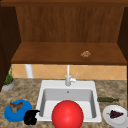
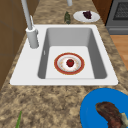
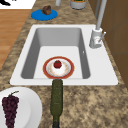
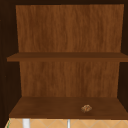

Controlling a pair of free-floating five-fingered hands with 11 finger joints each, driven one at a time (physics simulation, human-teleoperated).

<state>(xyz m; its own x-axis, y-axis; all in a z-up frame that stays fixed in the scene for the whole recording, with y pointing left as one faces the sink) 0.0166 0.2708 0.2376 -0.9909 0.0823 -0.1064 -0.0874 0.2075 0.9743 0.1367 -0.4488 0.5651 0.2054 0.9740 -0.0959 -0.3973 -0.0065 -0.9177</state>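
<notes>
Nearest the left hand (image 1: 31, 117) was the blue plate (image 1: 8, 116). It sat on the counter at the sink's (image 1: 45, 86) front left corner with a brown chunk (image 1: 16, 106) of food on it, maybe meat. The hand overlapped the plate's right edge only in the front view, being nearer the camera. It read as one black blob, so I couldn't tell if the fingers were spread or curled. My guess is it hung there because the plate was the closest thing within reach. Down in the basin there was a red-rimmed dish (image 2: 58, 65) with a small red fruit (image 2: 70, 62) in the middle. In the front view a big red ball (image 1: 67, 115) covered that spot. The faucet (image 1: 67, 77) stood behind the basin. On the right side lay a dark green bottle (image 3: 56, 100), flat on its side, so it wasn't going to tip. Next to it was a white plate (image 1: 107, 112) with grapes (image 1: 116, 114). A potted plant (image 1: 8, 81) sat far left, and a small brown lump (image 1: 85, 54) was on the shelf (image 1: 50, 53) above. No labels or writing were readable, not even on the bottle.
</notes>
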